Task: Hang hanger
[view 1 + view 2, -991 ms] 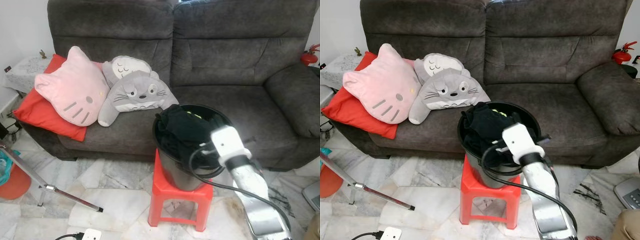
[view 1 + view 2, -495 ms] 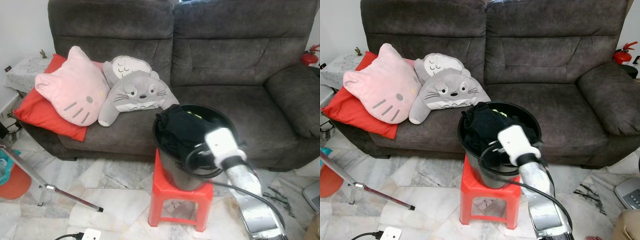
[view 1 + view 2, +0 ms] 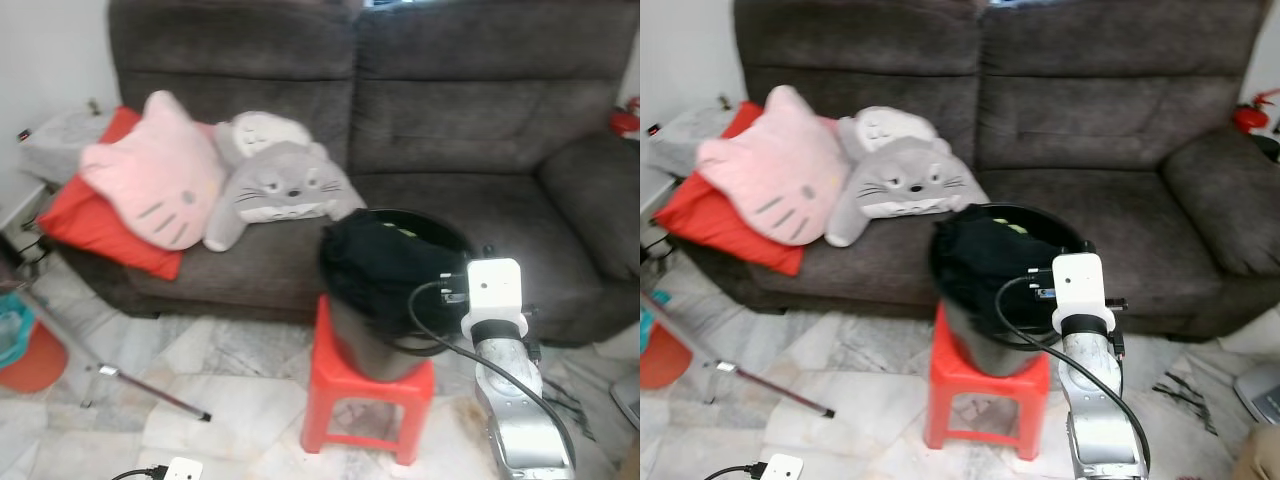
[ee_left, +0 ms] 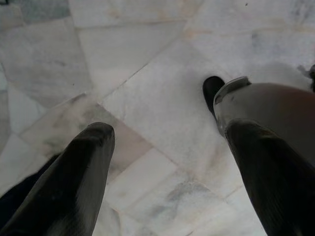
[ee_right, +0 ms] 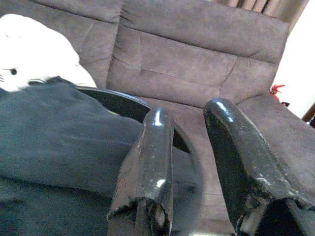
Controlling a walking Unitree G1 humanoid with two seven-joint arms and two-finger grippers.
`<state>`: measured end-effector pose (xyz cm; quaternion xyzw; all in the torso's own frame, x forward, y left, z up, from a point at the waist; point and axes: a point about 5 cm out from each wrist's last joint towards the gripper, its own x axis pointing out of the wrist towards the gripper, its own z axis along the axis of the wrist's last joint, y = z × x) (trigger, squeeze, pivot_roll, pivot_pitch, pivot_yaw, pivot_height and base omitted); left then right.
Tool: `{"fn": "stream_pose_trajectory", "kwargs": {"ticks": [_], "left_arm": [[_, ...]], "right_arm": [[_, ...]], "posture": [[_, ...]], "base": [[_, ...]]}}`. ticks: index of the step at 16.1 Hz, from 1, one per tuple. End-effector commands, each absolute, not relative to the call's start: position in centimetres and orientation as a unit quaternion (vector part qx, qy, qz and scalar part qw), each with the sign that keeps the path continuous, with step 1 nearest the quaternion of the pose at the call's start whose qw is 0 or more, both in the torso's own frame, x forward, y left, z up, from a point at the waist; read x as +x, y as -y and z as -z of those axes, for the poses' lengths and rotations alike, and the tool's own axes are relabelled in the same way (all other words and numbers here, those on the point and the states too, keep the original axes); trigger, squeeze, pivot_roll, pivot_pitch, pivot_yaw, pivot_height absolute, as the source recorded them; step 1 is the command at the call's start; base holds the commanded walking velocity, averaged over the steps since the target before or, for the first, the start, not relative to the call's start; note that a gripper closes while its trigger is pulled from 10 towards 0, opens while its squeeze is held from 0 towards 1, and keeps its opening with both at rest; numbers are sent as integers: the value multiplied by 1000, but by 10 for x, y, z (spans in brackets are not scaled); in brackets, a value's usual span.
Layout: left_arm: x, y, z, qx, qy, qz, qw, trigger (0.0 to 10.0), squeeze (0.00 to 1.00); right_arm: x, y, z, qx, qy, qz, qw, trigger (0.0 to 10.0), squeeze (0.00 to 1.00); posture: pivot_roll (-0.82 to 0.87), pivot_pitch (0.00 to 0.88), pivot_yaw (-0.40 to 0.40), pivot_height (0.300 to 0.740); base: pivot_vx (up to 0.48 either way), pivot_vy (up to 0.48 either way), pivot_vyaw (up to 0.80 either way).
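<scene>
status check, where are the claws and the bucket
Right claw open, over the bucket of dark clothes. Left claw open, idle above floor.

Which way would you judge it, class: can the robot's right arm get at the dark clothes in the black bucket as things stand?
Probably yes: the right gripper, fingers open, is just above the dark clothes heaped in the black bucket, with nothing between.

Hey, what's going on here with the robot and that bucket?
The robot's right gripper hangs with its fingers open and empty, just above the dark clothes piled in a black bucket. The bucket stands on a red stool in front of a grey sofa. The left gripper hangs idle over the marble floor, open. I can't make out a hanger.
</scene>
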<state>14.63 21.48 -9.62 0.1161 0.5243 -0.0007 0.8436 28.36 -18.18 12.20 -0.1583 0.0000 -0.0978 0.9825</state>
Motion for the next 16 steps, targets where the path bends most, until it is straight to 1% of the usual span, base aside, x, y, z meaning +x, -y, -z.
{"fn": "stream_pose_trajectory", "kwargs": {"ticks": [1, 4, 6, 12, 16], "left_arm": [[141, -218, 97, 113, -530, -7, 841, 10000, 0], [142, -218, 97, 113, -529, -6, 841, 10000, 0], [142, -218, 97, 113, -529, -7, 841, 10000, 0], [142, -218, 97, 112, -528, -5, 842, 10000, 0], [142, -218, 97, 111, -528, -3, 842, 10000, 0]], "right_arm": [[286, 179, -128, -148, 12, 100, 984, 10000, 0], [287, 180, -127, -147, 12, 101, 984, 10000, 0], [287, 178, -128, -153, 18, 94, 984, 10000, 0], [286, 175, -126, -152, 19, 87, 984, 10000, 0], [285, 174, -126, -171, 26, 73, 982, 10000, 0]], "posture": [[-175, 0, 33, 740], [-172, 0, 30, 740], [-172, 0, 31, 740], [-170, 0, 30, 740], [-170, 0, 31, 740]], "base": [[0, 337, -481], [0, 331, -788], [0, 283, 0], [0, 0, 0], [0, 0, 0]]}}
